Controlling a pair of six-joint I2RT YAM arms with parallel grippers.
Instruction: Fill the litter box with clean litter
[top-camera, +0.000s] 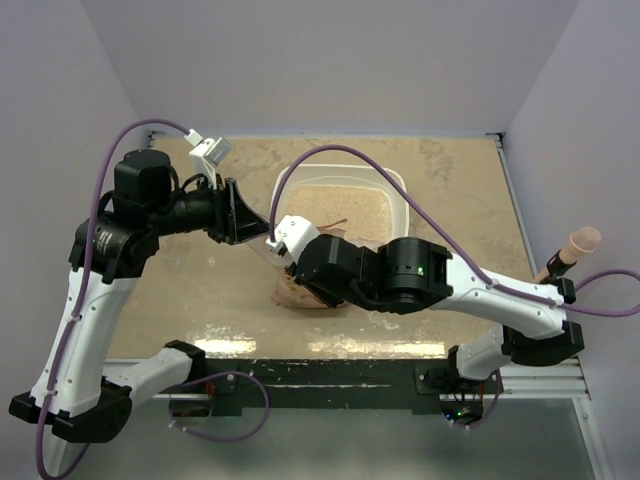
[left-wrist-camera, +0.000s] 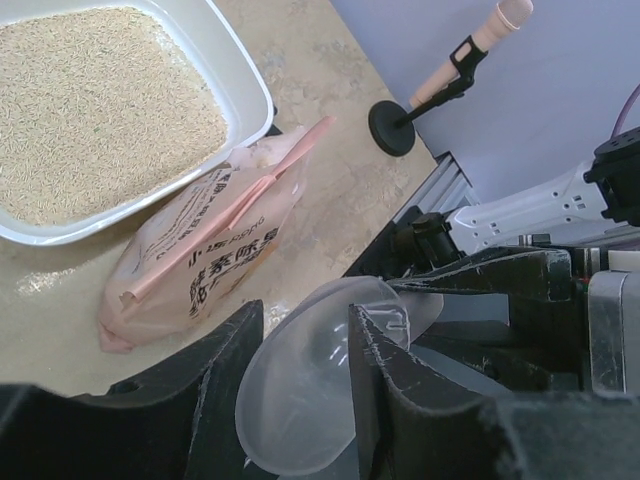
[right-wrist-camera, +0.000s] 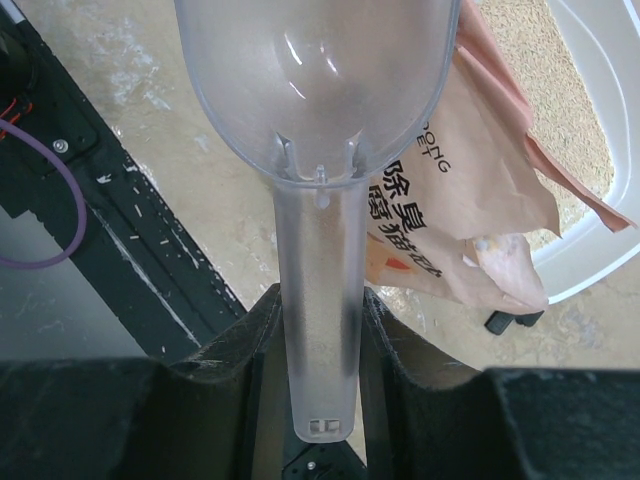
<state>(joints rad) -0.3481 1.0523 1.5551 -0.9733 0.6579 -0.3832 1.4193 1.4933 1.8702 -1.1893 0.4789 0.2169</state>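
The white litter box (top-camera: 397, 186) stands at the middle back of the table with pale clean litter (top-camera: 340, 205) spread in it; it also shows in the left wrist view (left-wrist-camera: 252, 100) with the litter (left-wrist-camera: 90, 100). An orange-pink printed bag (left-wrist-camera: 200, 260) lies against its near rim. My right gripper (right-wrist-camera: 320, 300) is shut on the handle of a clear plastic scoop (right-wrist-camera: 320, 100), empty, held over the bag (right-wrist-camera: 470, 200). My left gripper (left-wrist-camera: 305, 320) has its jaws on either side of the scoop's bowl (left-wrist-camera: 300, 400); contact is unclear.
A beige-handled tool (top-camera: 572, 248) leans in a black stand (left-wrist-camera: 392, 128) at the table's right edge. The black front rail (top-camera: 320, 375) runs along the near edge. Grey walls close in the back and both sides.
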